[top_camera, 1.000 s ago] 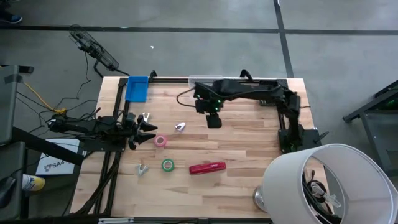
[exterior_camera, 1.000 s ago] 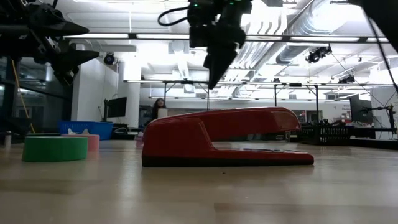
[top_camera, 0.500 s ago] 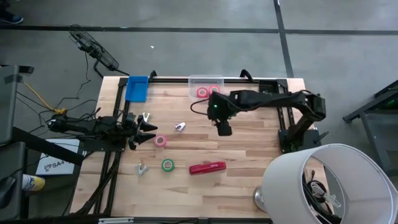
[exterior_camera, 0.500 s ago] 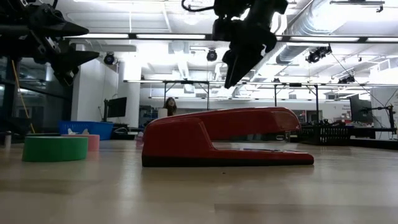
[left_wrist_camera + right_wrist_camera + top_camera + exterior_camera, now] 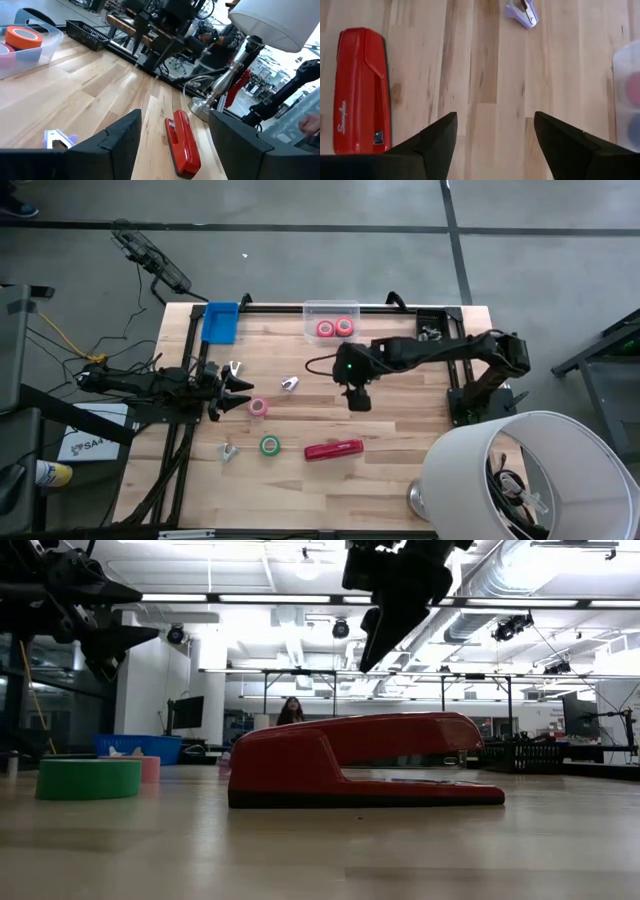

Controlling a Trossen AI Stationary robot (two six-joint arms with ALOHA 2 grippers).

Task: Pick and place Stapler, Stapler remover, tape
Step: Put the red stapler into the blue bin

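Your right end effector [image 5: 358,401] is hanging open above the table [image 5: 400,430], near the stapler [image 5: 334,450]; your left end effector [image 5: 238,393] is waiting open beside pink tape [image 5: 258,407].

Both arms are dark and slender. The right arm [image 5: 430,350] shows a small green light beside a thin black cable.

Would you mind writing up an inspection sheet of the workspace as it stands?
Surface: wooden table, bare in places.
Job's things: red stapler flat; green tape and pink tape on the wood; two rolls in the clear bin; staple remover.
Clutter: blue tray, white lamp.
Grippers: right gripper open, above the table; left gripper open, near the pink tape.
Cables: yellow cable off the table.
Surroundings: a person far behind.
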